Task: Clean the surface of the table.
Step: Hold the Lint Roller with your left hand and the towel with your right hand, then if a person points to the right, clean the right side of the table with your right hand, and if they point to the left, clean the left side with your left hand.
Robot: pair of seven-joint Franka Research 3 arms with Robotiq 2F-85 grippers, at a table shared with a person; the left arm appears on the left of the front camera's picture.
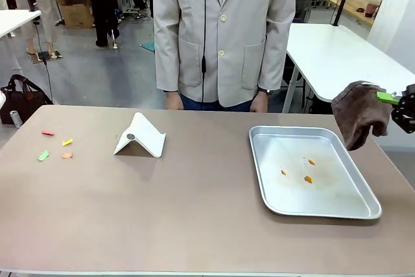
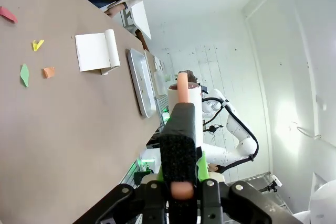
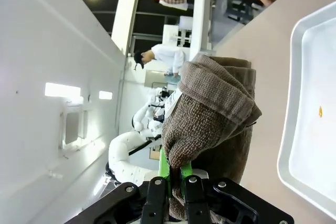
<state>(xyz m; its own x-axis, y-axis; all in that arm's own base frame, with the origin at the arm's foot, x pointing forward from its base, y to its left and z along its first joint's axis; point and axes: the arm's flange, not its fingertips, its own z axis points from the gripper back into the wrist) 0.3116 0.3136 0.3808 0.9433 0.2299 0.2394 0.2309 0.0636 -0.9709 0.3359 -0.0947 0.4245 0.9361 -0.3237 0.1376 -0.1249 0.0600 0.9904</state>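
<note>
Below the right gripper's fingers and to their left, the table (image 1: 194, 225) is lying wide, carrying paper scraps (image 1: 55, 145), a folded white card (image 1: 139, 135) and a tray (image 1: 259, 167) with orange crumbs. The right gripper (image 3: 176, 174) is clenching a brown cloth (image 3: 210, 108), raised beside the tray (ready for wiping, I judge). The left gripper (image 2: 181, 182) is clamping a black tool (image 2: 181, 140), with the table stretching away beside its fingers and the scraps lying ahead of them.
</note>
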